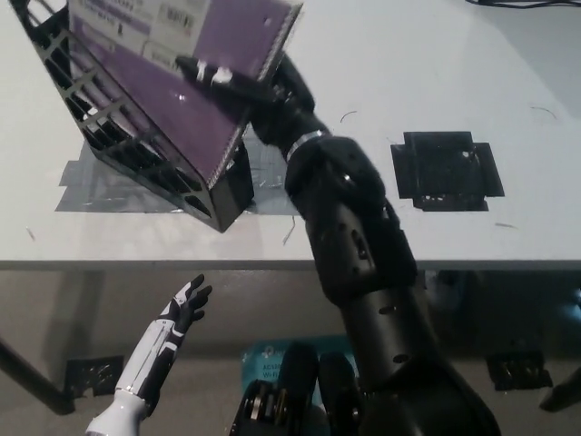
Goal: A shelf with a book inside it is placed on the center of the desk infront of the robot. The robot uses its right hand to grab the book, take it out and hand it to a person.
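Head view: in the upper left of the frame, the black right hand (259,86) grips the purple book (195,68), tilted above the black shelf (127,150). The white left hand (186,304) rests lower left, fingers spread, empty.

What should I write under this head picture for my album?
Black right hand lifts the purple book from the shelf; white left hand rests low.
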